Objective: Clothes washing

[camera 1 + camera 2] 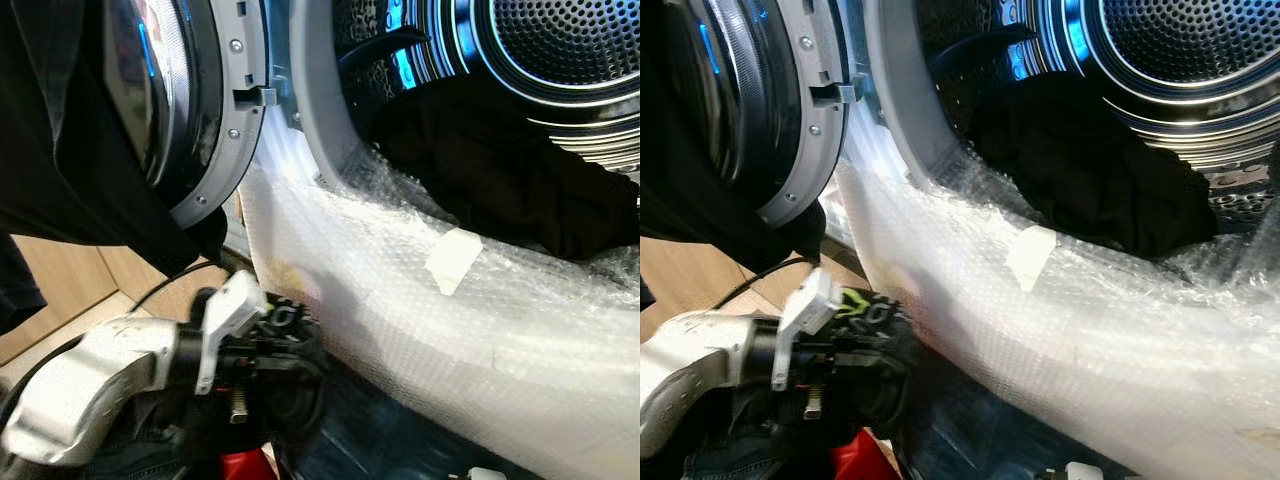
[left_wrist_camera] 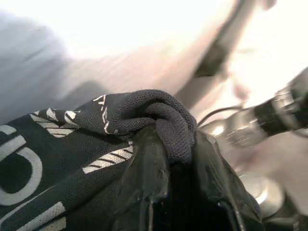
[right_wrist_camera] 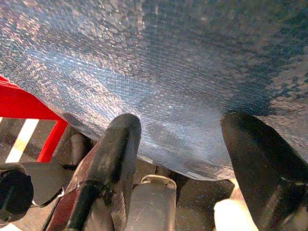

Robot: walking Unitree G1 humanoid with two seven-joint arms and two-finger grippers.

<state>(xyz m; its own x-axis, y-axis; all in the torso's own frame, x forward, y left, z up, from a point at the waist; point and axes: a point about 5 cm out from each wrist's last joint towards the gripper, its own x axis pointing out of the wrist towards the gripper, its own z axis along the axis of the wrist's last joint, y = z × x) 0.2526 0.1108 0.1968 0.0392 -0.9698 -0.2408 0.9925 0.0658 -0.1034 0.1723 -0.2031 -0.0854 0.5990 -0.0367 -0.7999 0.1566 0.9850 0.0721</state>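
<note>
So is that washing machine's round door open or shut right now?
Open. The round grey-rimmed door is swung aside to the left, and the perforated steel drum shows, with dark black clothing inside.

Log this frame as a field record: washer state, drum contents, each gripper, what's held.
washer door: open, on the robot's left
drum: dark clothes inside
bubble wrap: draped over the drum opening's lower rim and down the front
left gripper: below the door, shut on dark printed garment
right gripper: open, fingers apart beneath the bubble wrap
</note>
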